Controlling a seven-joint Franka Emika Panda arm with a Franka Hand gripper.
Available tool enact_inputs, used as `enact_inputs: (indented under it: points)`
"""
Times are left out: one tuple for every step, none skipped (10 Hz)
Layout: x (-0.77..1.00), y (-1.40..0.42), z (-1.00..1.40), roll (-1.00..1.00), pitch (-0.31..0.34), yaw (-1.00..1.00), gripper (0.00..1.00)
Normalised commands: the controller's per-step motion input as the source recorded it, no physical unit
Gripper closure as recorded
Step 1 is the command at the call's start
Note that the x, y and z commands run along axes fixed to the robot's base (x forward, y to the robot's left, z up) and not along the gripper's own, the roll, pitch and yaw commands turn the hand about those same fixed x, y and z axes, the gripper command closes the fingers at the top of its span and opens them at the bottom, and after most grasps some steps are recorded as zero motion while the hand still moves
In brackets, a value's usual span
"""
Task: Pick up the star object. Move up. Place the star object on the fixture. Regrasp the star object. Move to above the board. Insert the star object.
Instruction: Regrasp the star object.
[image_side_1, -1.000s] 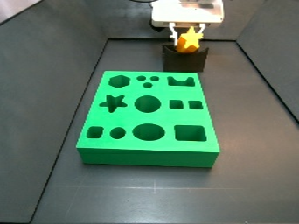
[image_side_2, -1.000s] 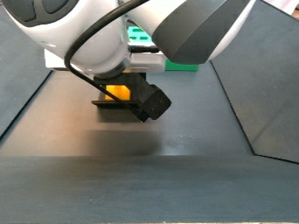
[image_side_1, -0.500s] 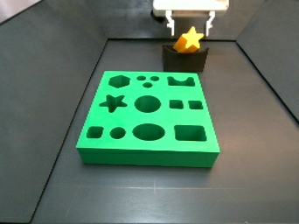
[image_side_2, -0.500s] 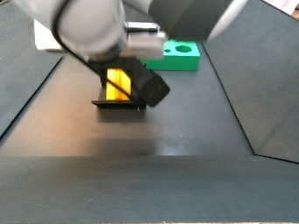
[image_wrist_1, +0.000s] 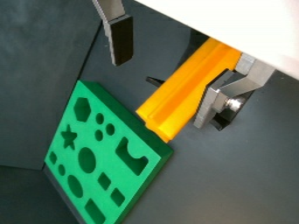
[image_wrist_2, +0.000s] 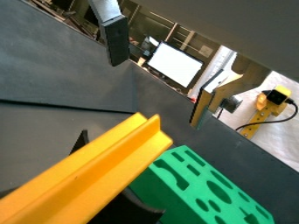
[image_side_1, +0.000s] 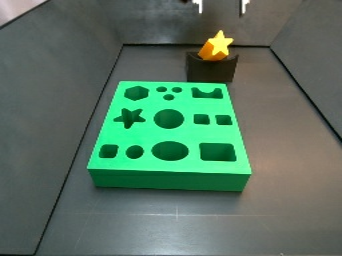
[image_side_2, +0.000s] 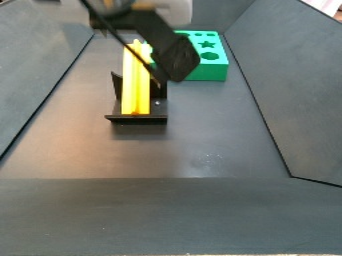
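Gripper open above star object (on fixture).

One star object lies on one fixture near the floor's far edge, and one green board sits mid-floor. The board has thirteen cutouts in a side view. One claw, spread apart, hangs above the star object.
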Motion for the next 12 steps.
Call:
enact_inputs:
  points:
    - [-0.02, -1.0, 0.8, 1.0, 0.052, 0.04, 0.0]
    - [-0.01, -1.0, 0.76, 1.0, 0.051, 0.04, 0.0]
    - [-0.05, -1.0, 0.73, 1.0, 0.042, 0.04, 0.0]
    - [-0.07, -1.0, 0.68, 1.0, 0.038, 0.04, 0.0]
    - [-0.07, -0.89, 0.47, 1.0, 0.032, 0.04, 0.0]
    - [-0.06, -0.76, 0.32, 1.0, 0.032, 0.04, 0.0]
    - [-0.02, -0.51, 0.12, 1.0, 0.032, 0.04, 0.0]
    - [0.0, -0.22, 0.02, 1.0, 0.031, 0.04, 0.0]
    - [0.0, -0.02, -0.01, 1.0, 0.03, 0.04, 0.0]
    - [0.0, 0.01, 0.0, 1.0, 0.03, 0.04, 0.0]
    - [0.0, -0.03, 0.01, 1.0, 0.027, 0.04, 0.0]
    - [0.0, -0.03, 0.01, 1.0, 0.026, 0.04, 0.0]
